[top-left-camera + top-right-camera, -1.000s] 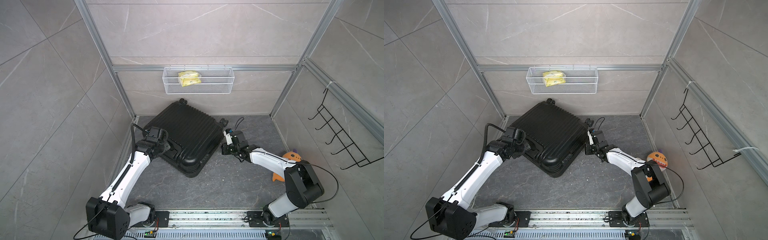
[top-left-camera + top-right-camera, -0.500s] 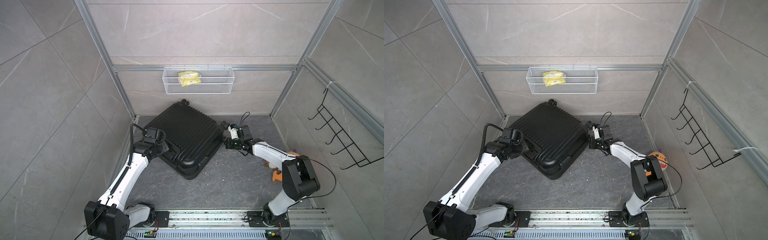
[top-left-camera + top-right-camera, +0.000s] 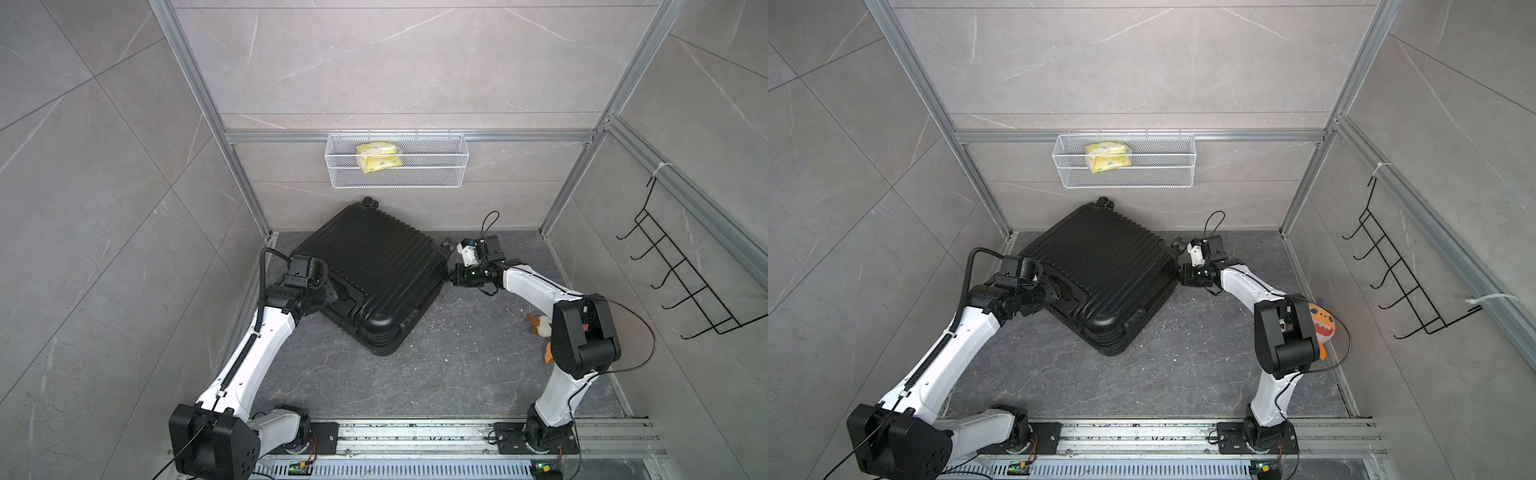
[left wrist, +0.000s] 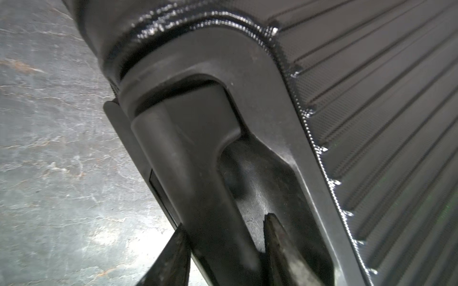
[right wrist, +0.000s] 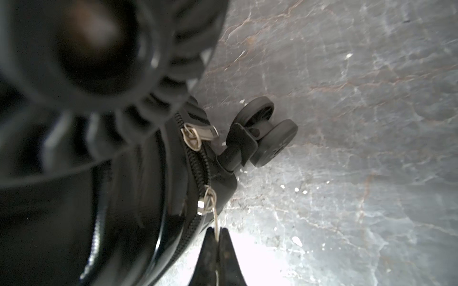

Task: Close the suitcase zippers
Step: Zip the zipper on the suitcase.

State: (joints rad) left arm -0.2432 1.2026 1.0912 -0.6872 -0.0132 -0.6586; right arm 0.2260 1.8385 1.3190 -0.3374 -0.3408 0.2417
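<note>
**A:** Where's the suitcase?

**B:** The suitcase lies flat on the floor, skewed, near the back-left corner. One corner points at the front rail. Both top views show the shells together.

**A:** Left arm?

**B:** My left gripper is at the case's left edge, one finger each side of the handle, grasping it. Only the wrist view shows that. From the top it's black on black.

**A:** Right arm?

**B:** My right gripper is at the case's right corner, clenched on a silver zipper pull just beside a wheel. The wrist view also shows a second slider further along the zip track, apart from the first. I can't tell whether the teeth between them are meshed. Both pulls are too small to see in the top views.

**A:** Anything else?

**B:** There's a wire basket on the back wall with a yellow packet in it. An orange plush toy sits by the floor's right edge, partly behind my right arm.
</note>
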